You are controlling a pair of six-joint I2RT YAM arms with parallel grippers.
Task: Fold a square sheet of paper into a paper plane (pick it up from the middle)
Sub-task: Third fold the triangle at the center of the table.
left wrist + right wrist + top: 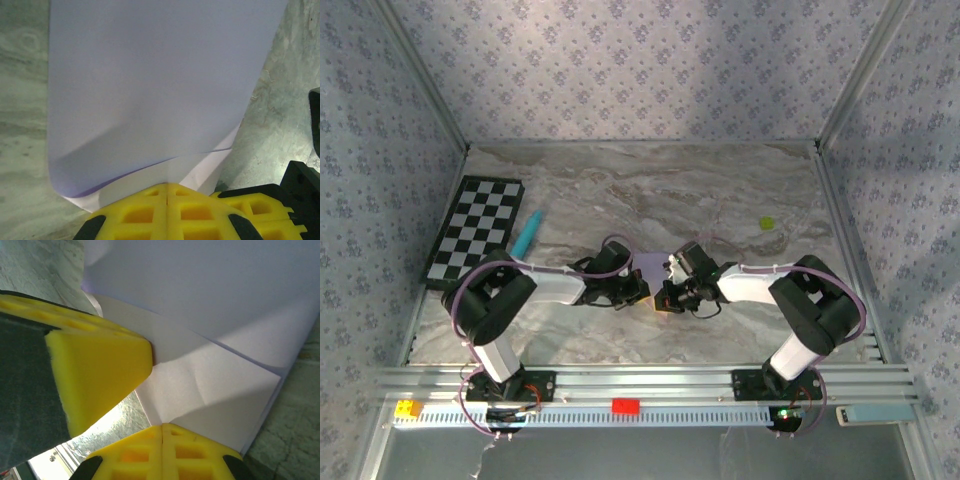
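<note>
Lilac sheet of paper (150, 85) in left claw (166, 189), right claw (162, 429).

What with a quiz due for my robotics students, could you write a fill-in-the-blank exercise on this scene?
1. The left gripper and the right gripper are both shut on a sheet of pale lilac ____.
2. The checkered board lies on the table on the ____ arm's side.
3. Between that board and the grippers lies a teal ____.
Missing words: paper; left; pen.
</note>
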